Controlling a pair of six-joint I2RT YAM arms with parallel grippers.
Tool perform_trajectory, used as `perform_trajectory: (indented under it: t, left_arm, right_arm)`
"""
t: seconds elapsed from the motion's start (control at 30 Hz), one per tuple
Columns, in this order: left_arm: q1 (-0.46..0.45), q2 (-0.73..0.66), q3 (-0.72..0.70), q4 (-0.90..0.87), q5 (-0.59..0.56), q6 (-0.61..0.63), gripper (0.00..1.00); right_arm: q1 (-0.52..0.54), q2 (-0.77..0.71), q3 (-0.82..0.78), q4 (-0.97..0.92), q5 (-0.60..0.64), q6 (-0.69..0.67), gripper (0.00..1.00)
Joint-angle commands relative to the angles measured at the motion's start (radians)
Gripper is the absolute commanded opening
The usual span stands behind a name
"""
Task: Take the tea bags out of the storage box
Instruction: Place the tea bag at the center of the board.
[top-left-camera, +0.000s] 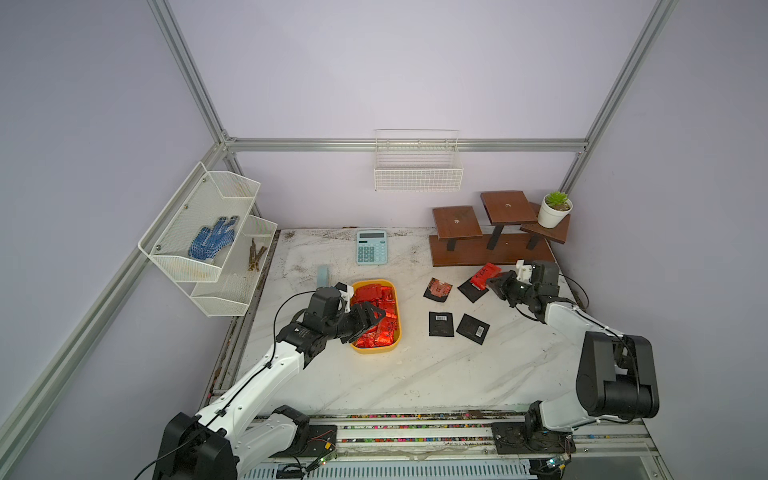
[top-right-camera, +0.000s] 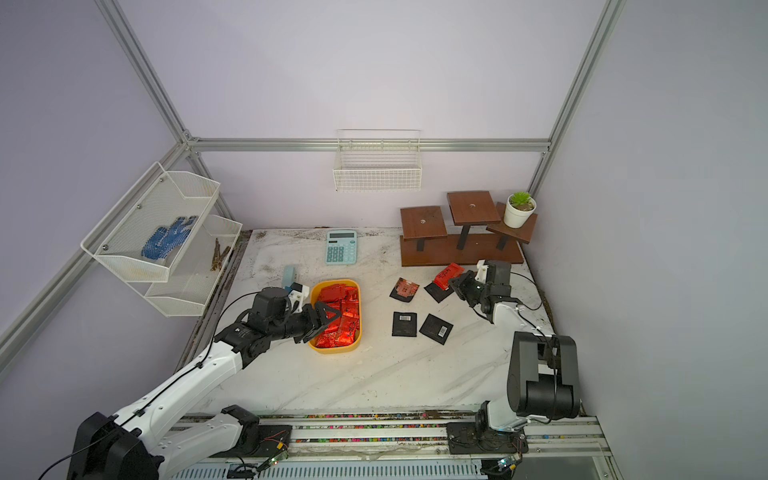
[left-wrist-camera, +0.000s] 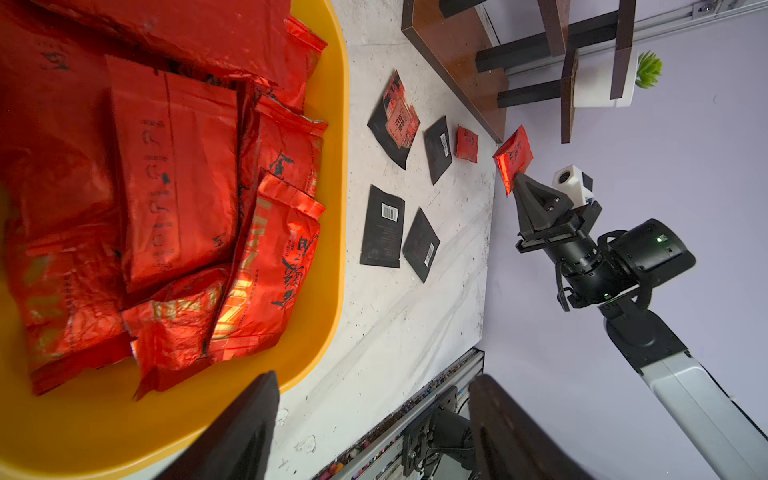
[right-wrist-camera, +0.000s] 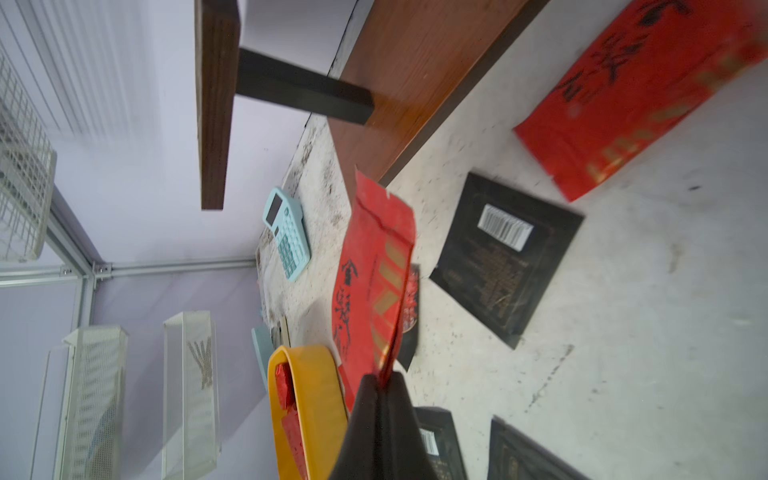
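The table (top-left-camera: 415, 374) has the yellow box (top-left-camera: 376, 350) on my left arm's side, packed with red tea bags (top-left-camera: 384, 307), plus a few flat black ones (top-left-camera: 440, 324) loose beside it. My left claw (top-left-camera: 380, 314) is spread wide over the box, empty. My right claw (top-left-camera: 490, 282) is pinching one red bag (top-left-camera: 485, 275) up off the table.

Top views overlook the whole table (top-left-camera: 415, 374) from high; close wrist views share the storage box (left-wrist-camera: 335, 232).
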Motion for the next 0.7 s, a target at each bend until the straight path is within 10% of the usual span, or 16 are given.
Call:
perform_trajectory:
  t: [0.0,0.67]
  left_arm:
    - [-0.007,0.0,0.039,0.057,-0.002,-0.009,0.75]
    - [-0.008,-0.106,-0.017,0.001,-0.021,-0.002,0.75]
  right_arm:
    - [-0.056,0.065,0.0,0.088,-0.001,0.037,0.0]
    - [-0.135,0.204,-0.13,0.228,0.073,0.108,0.0]
